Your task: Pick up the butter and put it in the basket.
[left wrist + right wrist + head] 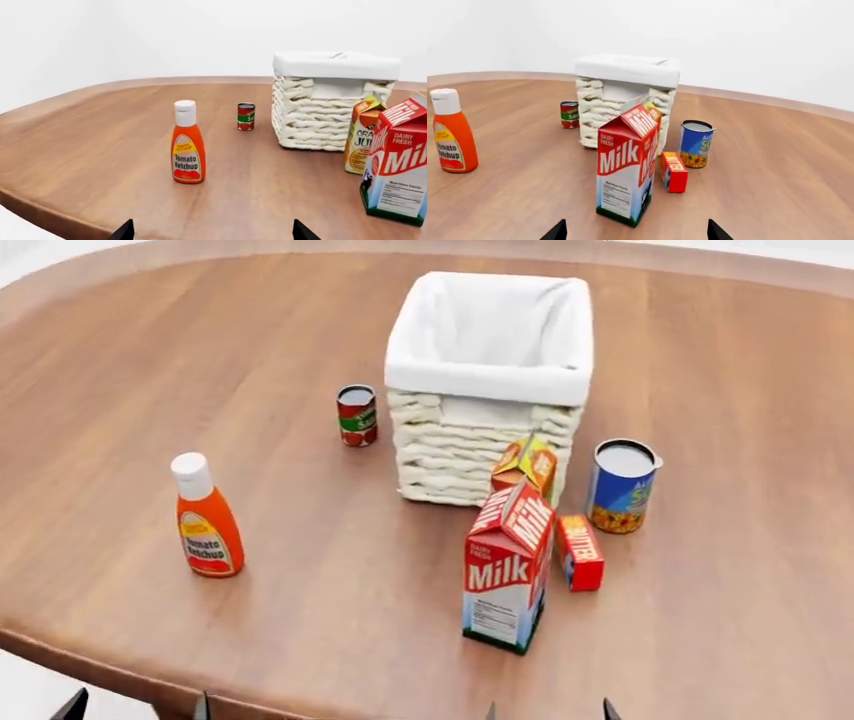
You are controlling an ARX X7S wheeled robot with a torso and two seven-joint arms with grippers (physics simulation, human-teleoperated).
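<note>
The butter (579,552) is a small red box lying on the table just right of the milk carton (509,571); it also shows in the right wrist view (674,171). The white wicker basket (483,400) stands behind them, also in the left wrist view (331,102) and right wrist view (624,97). My left gripper (134,707) and right gripper (547,710) sit at the near table edge, both open and empty, only fingertips showing. The right gripper (635,232) is short of the milk carton; the left gripper (212,232) faces the ketchup. The butter is hidden in the left wrist view.
A ketchup bottle (206,520) stands at the left. A small red can (356,415) is left of the basket. An orange juice carton (525,466) leans by the basket front. A blue can (622,486) stands right of it. The table's rounded edge (80,655) is near.
</note>
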